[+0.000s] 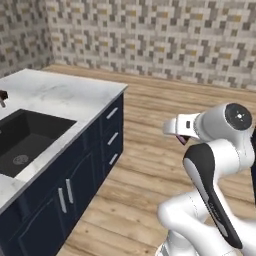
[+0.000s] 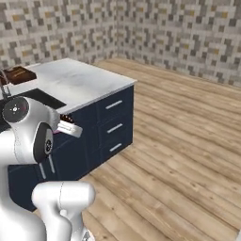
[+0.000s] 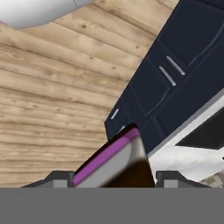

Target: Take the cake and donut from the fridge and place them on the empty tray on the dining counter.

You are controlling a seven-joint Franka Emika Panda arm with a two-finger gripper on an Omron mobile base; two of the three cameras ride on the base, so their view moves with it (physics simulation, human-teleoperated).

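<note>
Cake (image 3: 116,164) clamped between end effector (image 3: 114,178) fingers, dark brown with a pink-purple layer, carried in the air above wooden floor (image 1: 150,150) beside the navy base of the table (image 1: 60,92). Brown tray (image 2: 18,74) resting on marble top past black sink (image 1: 22,140).

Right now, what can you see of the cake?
The cake is a small dark-brown slice with a purple-pink strip along one edge and a pale side. It sits tilted between the tips of the gripper, which is closed on it, in the air above the wood floor beside the counter's navy cabinets. Nothing else touches it.
</note>
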